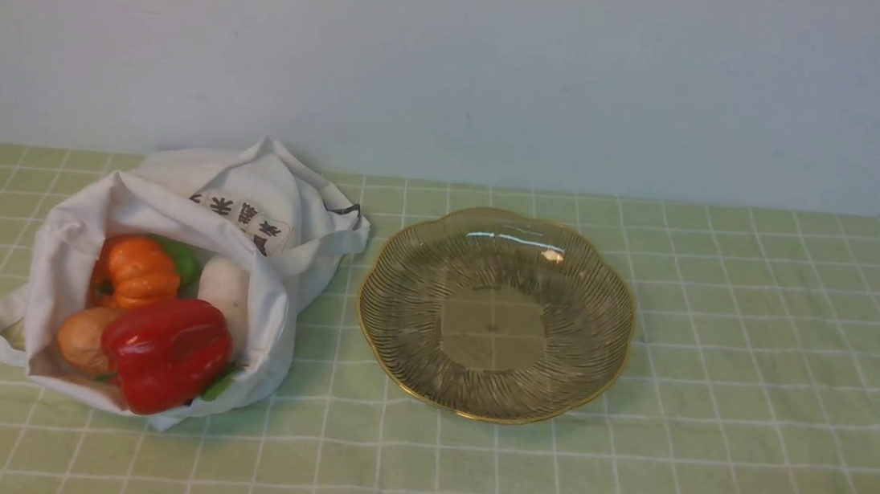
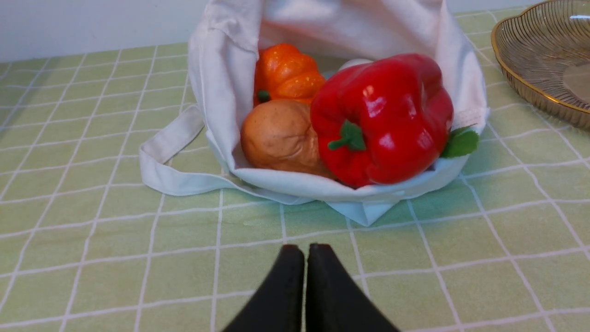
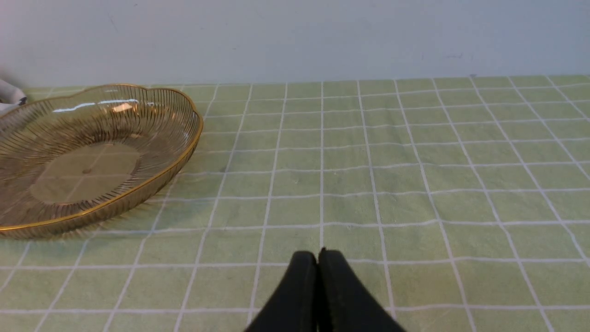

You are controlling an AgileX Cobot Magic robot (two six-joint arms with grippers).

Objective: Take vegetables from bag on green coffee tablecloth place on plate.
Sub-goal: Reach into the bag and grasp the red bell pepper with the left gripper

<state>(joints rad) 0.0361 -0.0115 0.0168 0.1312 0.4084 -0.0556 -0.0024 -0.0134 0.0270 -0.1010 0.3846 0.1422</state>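
Veggies (image 1: pixel 158 325) are all in the white bag (image 1: pixel 170 197) on the left of the green tablecloth (image 1: pixel 717 387). The red pepper (image 1: pixel 166 354) and potato (image 1: pixel 82 338) sit at the mouth, with the pumpkin (image 1: pixel 135 272) and radish (image 1: pixel 224 287) behind them. The plate (image 1: pixel 493 329) sits just right of the bag. The left gripper (image 2: pixel 304 251) is clenched tight and pointed at the bag. The right gripper (image 3: pixel 318 256) is clenched too, over the cloth near the plate.

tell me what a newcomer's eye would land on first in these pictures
The glossy red bell pepper grabs the eye first, lying at the mouth of the white bag on the robot's left, with an orange pumpkin behind it. Right beside the bag, near the middle of the pale green checked tablecloth, sits the empty gold-rimmed glass plate.
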